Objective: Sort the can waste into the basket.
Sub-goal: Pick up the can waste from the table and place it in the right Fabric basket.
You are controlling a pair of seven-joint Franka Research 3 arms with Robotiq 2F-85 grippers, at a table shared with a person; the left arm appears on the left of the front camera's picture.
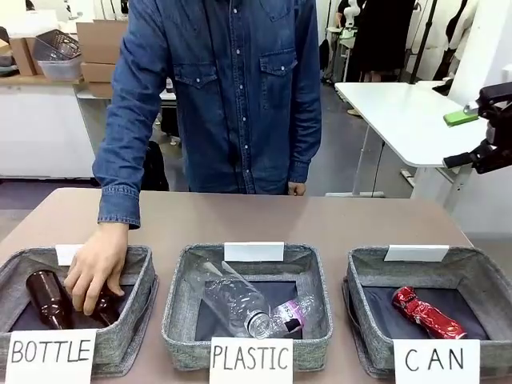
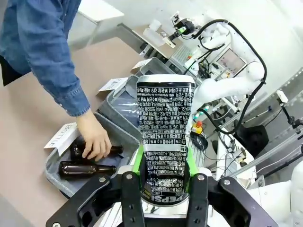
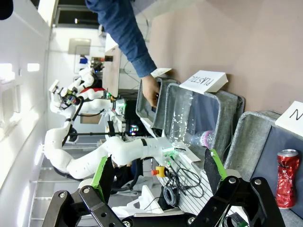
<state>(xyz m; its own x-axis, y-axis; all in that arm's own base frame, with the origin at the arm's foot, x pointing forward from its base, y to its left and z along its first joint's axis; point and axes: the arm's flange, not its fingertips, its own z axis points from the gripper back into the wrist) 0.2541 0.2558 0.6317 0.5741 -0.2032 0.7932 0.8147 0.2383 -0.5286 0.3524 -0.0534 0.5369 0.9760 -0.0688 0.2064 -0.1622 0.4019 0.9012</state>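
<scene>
In the left wrist view, my left gripper (image 2: pixel 163 177) is shut on a black and silver can (image 2: pixel 165 113). The can stands upright between the green pads, high above the table. A crushed red can (image 1: pixel 427 314) lies in the grey basket (image 1: pixel 368 268) labelled "CAN" at the front right. The right wrist view also has this red can (image 3: pixel 287 178) inside the basket (image 3: pixel 248 137). My right gripper (image 1: pixel 458 140) hangs open at the right edge, above and behind that basket. Its fingers (image 3: pixel 102 175) stand wide apart with nothing between them.
A person in a denim shirt reaches a hand (image 1: pixel 96 268) onto brown bottles (image 1: pixel 48 298) in the "BOTTLE" basket (image 1: pixel 144 264) at front left. The middle "PLASTIC" basket (image 1: pixel 180 304) holds clear bottles (image 1: pixel 240 302). The table behind the baskets is bare.
</scene>
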